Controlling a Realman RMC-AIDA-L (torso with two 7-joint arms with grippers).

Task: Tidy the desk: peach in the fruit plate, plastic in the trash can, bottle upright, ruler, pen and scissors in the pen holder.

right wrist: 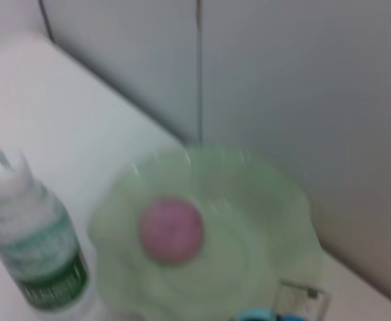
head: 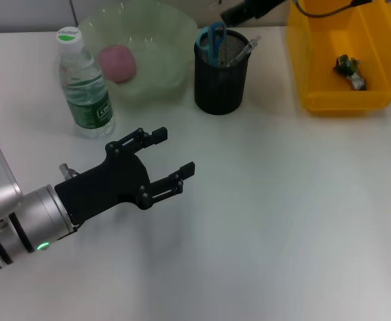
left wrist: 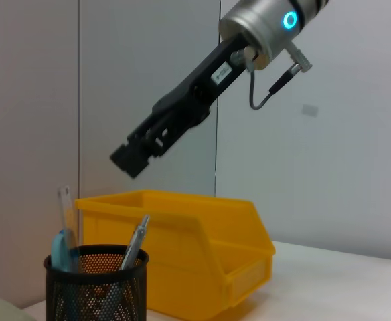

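Observation:
My left gripper (head: 175, 152) hovers open and empty over bare table in front of the upright bottle (head: 83, 85). The pink peach (head: 118, 63) lies in the green fruit plate (head: 157, 35). The black mesh pen holder (head: 220, 80) holds the blue-handled scissors (head: 212, 39) and a pen (head: 246, 49). In the left wrist view, a clear ruler (left wrist: 65, 206) also stands in the holder (left wrist: 95, 287). A plastic scrap (head: 350, 71) lies in the yellow trash can (head: 343, 100). My right gripper (head: 238, 13) hangs high behind the pen holder.
The white desk runs to a wall just behind the plate, holder and bin. The right wrist view shows the peach (right wrist: 171, 229), plate (right wrist: 269, 221) and bottle (right wrist: 38, 251) from above.

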